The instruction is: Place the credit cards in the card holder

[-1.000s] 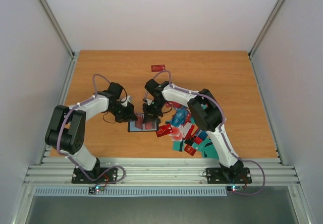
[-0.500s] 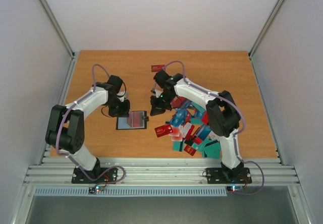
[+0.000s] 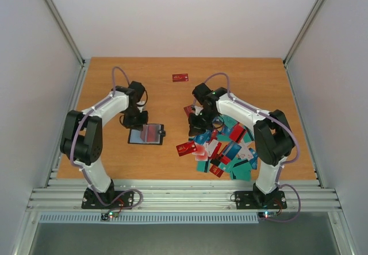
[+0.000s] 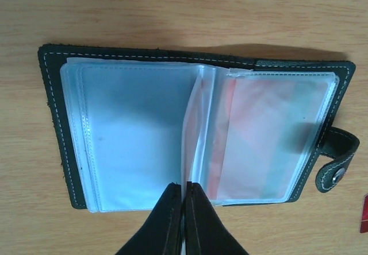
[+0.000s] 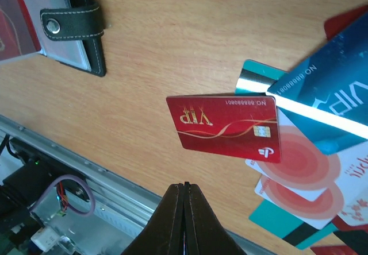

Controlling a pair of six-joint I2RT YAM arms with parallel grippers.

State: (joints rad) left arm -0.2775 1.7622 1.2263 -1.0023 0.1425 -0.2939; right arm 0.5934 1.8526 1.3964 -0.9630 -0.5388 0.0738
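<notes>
Rails [image 3: 184, 196] of grey aluminium ran along the near edge of the wooden table [image 3: 259, 82] and carried both arm bases. Just beyond them, on the right half, the credit cards [image 3: 225, 153] lay in a loose, overlapping heap of red, teal, blue and white. At the heap's left fringe sat a red VIP card [image 5: 227, 126], face up. One end of it lay over a teal card and a white card printed with red circles.

Left of the heap and apart from it, the card holder [image 3: 145, 134] lay opened flat on the wood with its clear sleeves [image 4: 132, 134] facing up. A red card showed through the sleeve on the side with the snap tab [image 4: 336, 162].

At the holder's far edge stood the left gripper [image 4: 183, 186], its fingers pressed together. Their tips were right by a sleeve leaf that stood up at the middle fold. Whether they pinched that leaf could not be told.

The right gripper [image 5: 184, 186] hung over the far-left edge of the heap, above bare wood just beside the VIP card. Its fingers were closed tight on nothing.

Farther back, well apart from everything else, a single red card [image 3: 180, 77] lay alone on the table.
</notes>
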